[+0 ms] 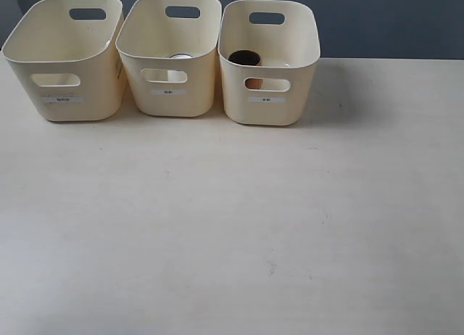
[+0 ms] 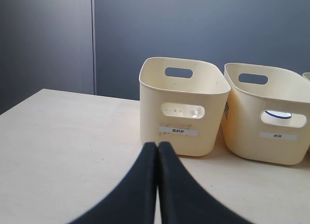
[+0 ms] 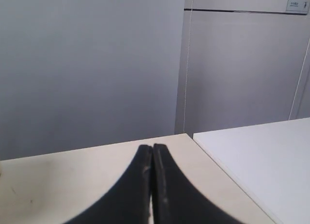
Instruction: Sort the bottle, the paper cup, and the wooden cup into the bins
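Three cream bins stand in a row at the back of the table: left bin, middle bin, right bin. The wooden cup stands upright inside the right bin, its brown side showing through the cutout. A white rim of the paper cup shows in the middle bin, and the cup also appears through that bin's cutout. The bottle is hidden; only a clear glint shows through the left bin's cutout. My left gripper is shut and empty, short of the left bin. My right gripper is shut and empty over bare table.
The tan tabletop stretches in front of the bins. A dark wall runs behind them. In the right wrist view a white surface adjoins the table's edge. Neither arm shows in the exterior view.
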Motion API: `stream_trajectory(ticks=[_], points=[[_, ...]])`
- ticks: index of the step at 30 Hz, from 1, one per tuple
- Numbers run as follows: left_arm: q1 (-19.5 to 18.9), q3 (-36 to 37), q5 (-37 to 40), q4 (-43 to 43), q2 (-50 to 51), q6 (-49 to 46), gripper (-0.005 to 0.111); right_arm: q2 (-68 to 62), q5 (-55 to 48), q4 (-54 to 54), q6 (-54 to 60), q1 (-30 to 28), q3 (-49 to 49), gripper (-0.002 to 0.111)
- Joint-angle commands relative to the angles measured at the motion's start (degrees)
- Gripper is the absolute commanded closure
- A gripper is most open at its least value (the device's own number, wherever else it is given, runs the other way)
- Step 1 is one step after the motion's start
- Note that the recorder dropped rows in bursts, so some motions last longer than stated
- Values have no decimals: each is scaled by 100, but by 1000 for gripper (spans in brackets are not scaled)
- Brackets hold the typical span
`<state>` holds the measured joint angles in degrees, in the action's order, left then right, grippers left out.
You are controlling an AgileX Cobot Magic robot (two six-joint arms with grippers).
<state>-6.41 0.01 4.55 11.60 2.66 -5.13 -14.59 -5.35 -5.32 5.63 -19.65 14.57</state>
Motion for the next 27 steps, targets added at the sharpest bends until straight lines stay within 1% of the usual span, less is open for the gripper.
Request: stream_trajectory(ticks=[1, 6, 10, 13, 15, 21, 23, 27], points=[[25, -1, -23, -38, -24, 6, 107, 527, 51, -54, 37, -36, -246, 109], [25, -1, -23, -38, -24, 6, 107, 1135, -86, -296, 37, -36, -352, 109], [25, -1, -23, -38, -24, 6, 107, 1459, -499, -474, 37, -36, -352, 109], [25, -1, -23, -38, -24, -2, 107, 1459, -888, -890, 7, -36, -378, 109], [25, -1, -23, -38, -24, -2, 107, 1459, -904, -1129, 7, -36, -403, 109], [25, -1, -23, -38, -24, -2, 107, 1459, -957, -1102, 27, -36, -402, 109], [25, -1, -23, -38, -24, -2, 107, 1459, -928, -1350, -4, -36, -402, 109], [25, -1, -23, -38, -24, -2, 107, 1459, -928, -2264, -13, -36, -402, 109]])
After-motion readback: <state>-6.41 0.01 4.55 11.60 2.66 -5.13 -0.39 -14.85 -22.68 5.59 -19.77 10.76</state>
